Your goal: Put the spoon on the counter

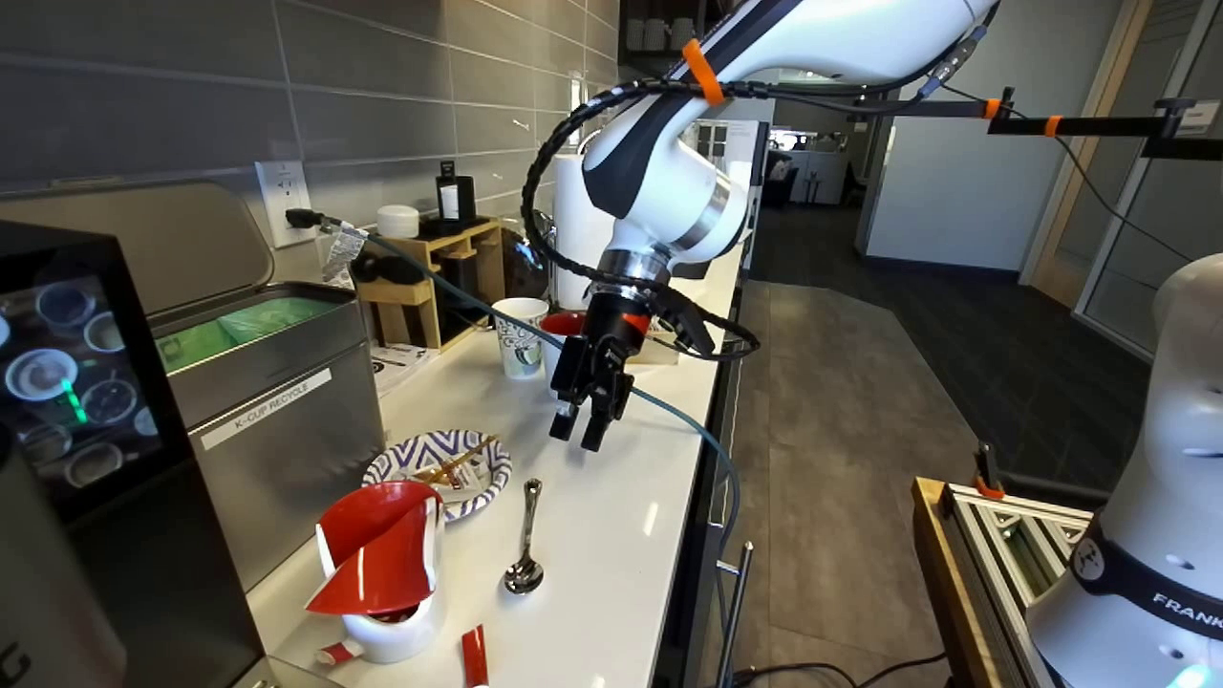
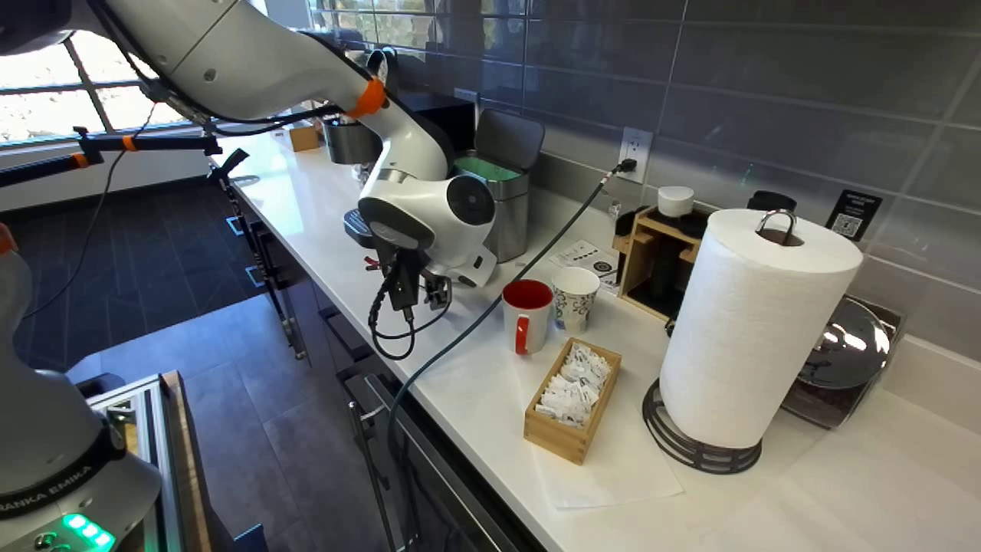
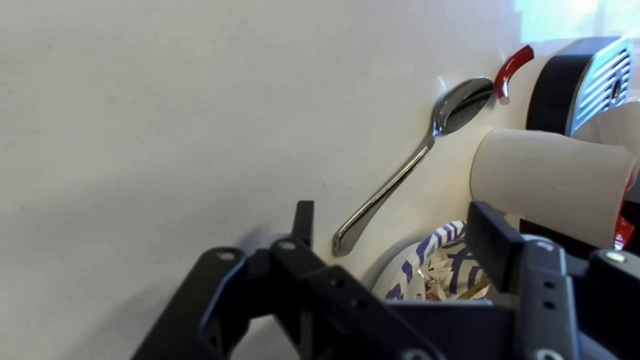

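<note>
The dark-grey metal spoon (image 1: 525,545) lies flat on the white counter (image 1: 602,583), its handle pointing toward the gripper side. In the wrist view the spoon (image 3: 400,177) runs diagonally, bowl at upper right, handle end near the jaws. In an exterior view the counter (image 2: 475,399) shows but the spoon is hidden behind the arm. My gripper (image 1: 578,435) hangs above the counter, beyond the handle end, apart from the spoon. In the wrist view the gripper (image 3: 395,225) has its fingers wide apart with nothing between them; the handle end appears close to the left finger.
A patterned paper bowl (image 1: 487,478) with wrappers is beside the spoon. A white-and-red mug (image 1: 401,612) and a red stick-like piece (image 1: 475,655) are near the spoon's bowl. A red-inside mug (image 2: 527,314), paper cup (image 2: 575,295) and blue cable (image 2: 460,337) are near the arm.
</note>
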Controlling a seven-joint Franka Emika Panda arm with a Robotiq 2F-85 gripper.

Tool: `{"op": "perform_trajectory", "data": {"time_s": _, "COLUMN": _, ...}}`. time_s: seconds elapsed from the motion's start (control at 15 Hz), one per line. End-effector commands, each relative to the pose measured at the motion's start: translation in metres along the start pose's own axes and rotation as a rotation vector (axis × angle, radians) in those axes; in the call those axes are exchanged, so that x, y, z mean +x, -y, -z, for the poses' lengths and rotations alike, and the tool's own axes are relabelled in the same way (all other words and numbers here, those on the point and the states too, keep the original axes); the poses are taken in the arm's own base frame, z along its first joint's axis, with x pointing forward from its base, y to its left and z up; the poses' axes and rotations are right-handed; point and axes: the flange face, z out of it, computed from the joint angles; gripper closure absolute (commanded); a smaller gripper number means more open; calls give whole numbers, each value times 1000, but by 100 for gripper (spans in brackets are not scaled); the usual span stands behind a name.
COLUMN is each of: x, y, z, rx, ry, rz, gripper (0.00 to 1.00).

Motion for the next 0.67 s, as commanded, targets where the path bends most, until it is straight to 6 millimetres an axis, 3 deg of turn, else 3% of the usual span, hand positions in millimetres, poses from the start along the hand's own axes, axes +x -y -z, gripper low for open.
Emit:
{"op": "perform_trajectory", "data": {"time_s": 0.0, "x": -5, "y": 12, "z": 27, "rx": -57, "ry": -1, "rz": 41, "gripper": 0}}
{"op": "perform_trajectory", "data": {"time_s": 0.2, "x": -26, "y": 28, "z": 64, "rx": -127, "ry": 47, "rz": 101, "gripper": 0}}
{"op": "perform_trajectory", "data": {"time_s": 0.47, "x": -58, "y": 49, "z": 127, "rx": -187, "ry": 74, "rz": 189, "gripper": 0}}
{"op": "perform_trajectory", "data": {"time_s": 0.53, "x": -32, "y": 42, "z": 103, "rx": -163, "ry": 73, "rz": 170, "gripper": 0}}
{"op": "perform_trajectory", "data": {"time_s": 0.6, "x": -36, "y": 48, "z": 117, "rx": -165, "ry": 55, "rz": 179, "gripper": 0}}
